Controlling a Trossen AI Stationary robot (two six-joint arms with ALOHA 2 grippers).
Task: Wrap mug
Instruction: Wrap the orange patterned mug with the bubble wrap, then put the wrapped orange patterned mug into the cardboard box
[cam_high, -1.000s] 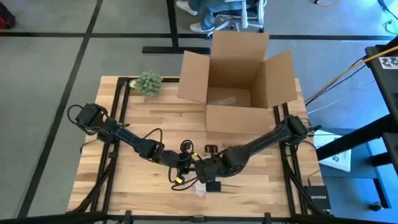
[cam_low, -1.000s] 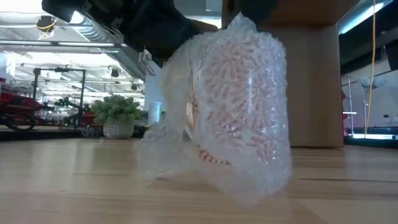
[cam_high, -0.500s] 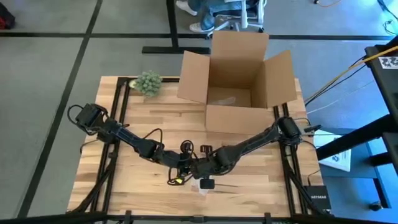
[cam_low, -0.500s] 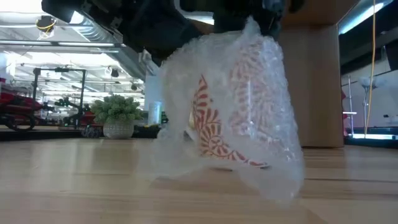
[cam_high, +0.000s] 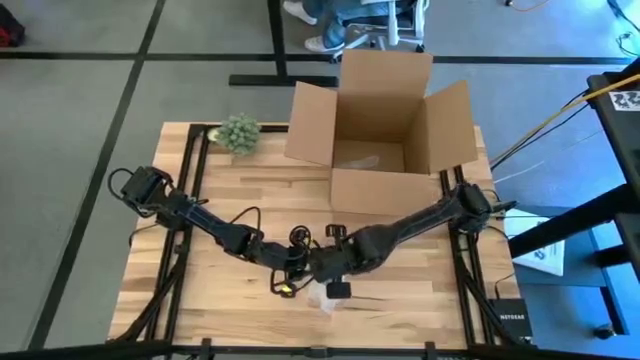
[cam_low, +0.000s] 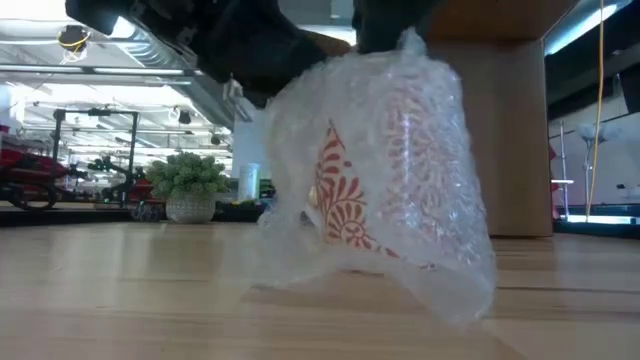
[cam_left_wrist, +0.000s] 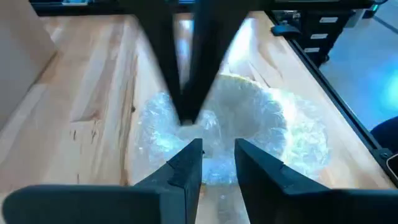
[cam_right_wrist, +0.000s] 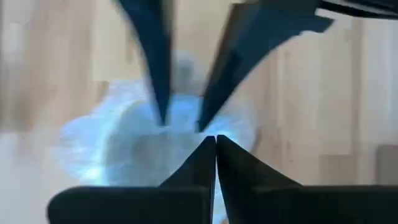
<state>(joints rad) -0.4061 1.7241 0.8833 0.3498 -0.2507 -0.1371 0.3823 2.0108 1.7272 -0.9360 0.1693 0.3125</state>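
Observation:
A white mug with a red pattern (cam_low: 350, 210) sits tilted inside a loose bundle of clear bubble wrap (cam_low: 425, 150), near the table's front middle (cam_high: 322, 297). The wrap's lower folds (cam_low: 440, 290) rest on the wood. Both grippers meet over the bundle. My left gripper (cam_left_wrist: 217, 158) comes in from the left with bunched wrap between its fingers. My right gripper (cam_right_wrist: 216, 142) comes from the right, its tips closed on the wrap. The mug's handle is hidden. My left gripper has a bunch of bubble wrap (cam_left_wrist: 217, 140) between its two fingers, which slant down from the table's left. The fingers stay a little apart around the bunch. My right gripper pinches a thin part of the wrap (cam_right_wrist: 214, 134) at its fingertips, slanting down from the right, close to the left fingers (cam_right_wrist: 163, 112). The bundle hangs below, its bottom on the table.
An open cardboard box (cam_high: 385, 130) stands at the back of the table. A small potted plant (cam_high: 238, 133) sits at the back left. Bare wood lies left and right of the bundle, and the table's near edge is close in front of it.
My right gripper has shifted a little toward the table's left and far side above the bundle. The wrapped mug has turned within the wrap, so its red pattern shows more plainly, and the wrap's lower folds have shifted sideways along the table.

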